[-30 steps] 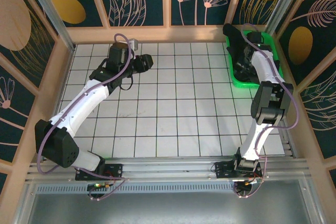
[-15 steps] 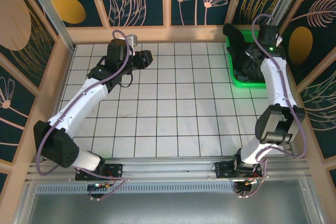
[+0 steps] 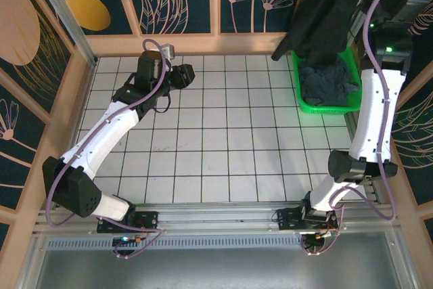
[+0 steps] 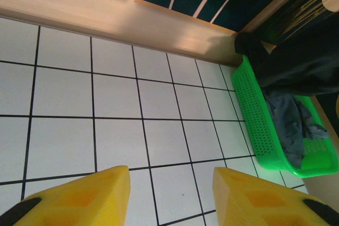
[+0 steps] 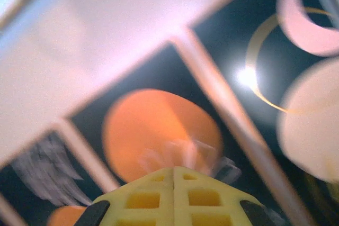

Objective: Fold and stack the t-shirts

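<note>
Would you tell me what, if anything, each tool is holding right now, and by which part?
The right tool holds the black t-shirt, hanging above the green basket; by which part cannot be told. The left tool is open, empty.

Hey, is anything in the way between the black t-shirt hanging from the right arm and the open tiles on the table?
Nothing visible lies on the tiled table. The black t-shirt hangs over the green basket, so it must clear that rim; the left gripper hovers open at the far left.

Overhead view bright and sharp; right wrist view motion-blurred, one glare spot [image 5: 246, 76]
</note>
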